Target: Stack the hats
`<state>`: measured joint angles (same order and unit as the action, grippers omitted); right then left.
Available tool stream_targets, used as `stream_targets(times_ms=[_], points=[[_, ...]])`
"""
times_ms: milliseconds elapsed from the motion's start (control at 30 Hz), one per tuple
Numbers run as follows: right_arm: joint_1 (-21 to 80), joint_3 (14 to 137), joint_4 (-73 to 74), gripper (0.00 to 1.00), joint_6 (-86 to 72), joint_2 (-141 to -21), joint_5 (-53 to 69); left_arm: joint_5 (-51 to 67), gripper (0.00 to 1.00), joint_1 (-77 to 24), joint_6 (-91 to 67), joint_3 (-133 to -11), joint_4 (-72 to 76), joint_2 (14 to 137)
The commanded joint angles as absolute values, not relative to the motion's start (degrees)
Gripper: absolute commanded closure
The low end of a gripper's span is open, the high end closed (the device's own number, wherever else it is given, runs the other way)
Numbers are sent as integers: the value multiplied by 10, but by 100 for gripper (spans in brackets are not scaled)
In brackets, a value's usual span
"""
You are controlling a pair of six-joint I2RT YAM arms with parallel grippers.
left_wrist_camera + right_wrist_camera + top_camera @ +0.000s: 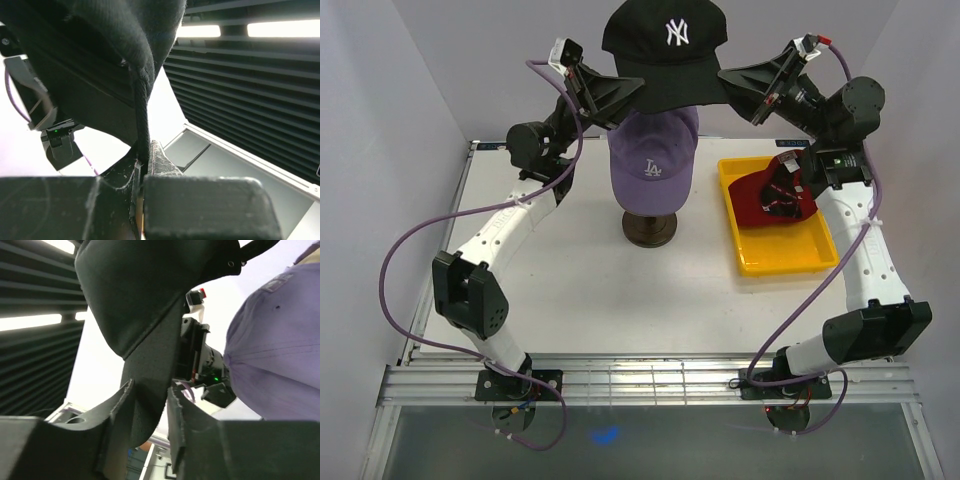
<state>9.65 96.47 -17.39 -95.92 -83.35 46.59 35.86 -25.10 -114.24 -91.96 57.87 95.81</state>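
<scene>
Black fabric NY cap (665, 50), clenched by left gripper (142, 170), right gripper (149, 400) around it with grip unclear, may slide crooked onto lavender fabric LA cap (653, 155).

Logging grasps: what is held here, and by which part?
Black cap, edge pinched in the left jaws; opposite edge sits between the right jaws, grip unclear.

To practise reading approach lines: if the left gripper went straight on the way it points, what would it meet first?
The black NY cap, whose edge the left gripper pinches; beyond it probably the right gripper, though depth is unclear.
</scene>
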Motion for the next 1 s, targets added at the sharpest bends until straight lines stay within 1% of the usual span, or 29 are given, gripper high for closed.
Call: stream_targets(times_ms=[0, 33, 100, 133, 333, 633, 767, 967], points=[[108, 949, -248, 67, -983, -817, 463, 372, 100, -250, -1180, -924, 612, 940], [111, 947, -253, 71, -987, -815, 463, 374, 100, -250, -1180, -920, 612, 939], [116, 941, -258, 74, -991, -813, 459, 374, 100, -247, -1181, -911, 611, 937], [118, 940, -261, 78, -991, -811, 457, 375, 100, -246, -1182, -911, 611, 937], [132, 930, -251, 87, -981, -806, 451, 384, 100, -235, -1192, -889, 585, 931], [161, 864, -214, 91, -915, -766, 438, 410, 100, -201, -1205, -846, 566, 911], [168, 825, -210, 92, -893, -752, 432, 435, 100, -193, -1205, -849, 548, 914], [177, 817, -164, 92, -840, -730, 425, 459, 100, -189, -1201, -829, 542, 909]])
